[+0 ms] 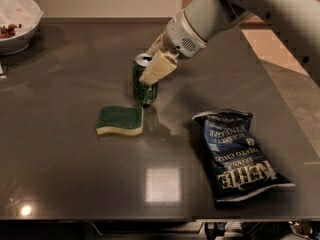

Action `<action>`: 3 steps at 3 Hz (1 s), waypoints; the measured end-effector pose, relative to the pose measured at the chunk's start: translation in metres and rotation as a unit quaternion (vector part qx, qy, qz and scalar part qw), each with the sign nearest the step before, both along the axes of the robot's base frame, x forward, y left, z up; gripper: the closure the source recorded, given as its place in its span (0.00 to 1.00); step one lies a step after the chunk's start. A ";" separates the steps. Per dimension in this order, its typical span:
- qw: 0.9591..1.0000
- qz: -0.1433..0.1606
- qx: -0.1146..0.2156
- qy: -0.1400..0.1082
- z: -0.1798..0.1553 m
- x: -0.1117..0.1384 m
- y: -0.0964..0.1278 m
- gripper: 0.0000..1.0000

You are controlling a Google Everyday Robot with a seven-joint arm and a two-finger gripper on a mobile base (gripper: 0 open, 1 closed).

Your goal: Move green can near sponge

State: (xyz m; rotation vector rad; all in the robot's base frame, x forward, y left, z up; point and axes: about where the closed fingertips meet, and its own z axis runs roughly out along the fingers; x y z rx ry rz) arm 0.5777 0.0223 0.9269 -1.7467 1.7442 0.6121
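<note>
The gripper (148,77) grips the green can (143,92) between closed jaws, one pale finger across its front, just beside the sponge (120,120)

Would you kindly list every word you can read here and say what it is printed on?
"KETTLE": on the chip bag, upside down.
"VINEGAR": on the same bag, upside down; its smaller print is too blurred to read.
Markings on the green can, which the gripper clasps just behind the sponge: unreadable.
Nothing is written on the sponge.

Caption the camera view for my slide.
The gripper clamps the green can close behind the sponge's right end; a chip bag lies nearby on the dark table.
</note>
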 end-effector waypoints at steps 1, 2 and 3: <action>1.000 0.006 -0.011 -0.002 -0.007 -0.004 0.009 0.82; 1.000 0.010 -0.023 -0.003 -0.013 -0.005 0.015 0.59; 0.999 0.017 -0.031 -0.004 -0.018 -0.007 0.020 0.36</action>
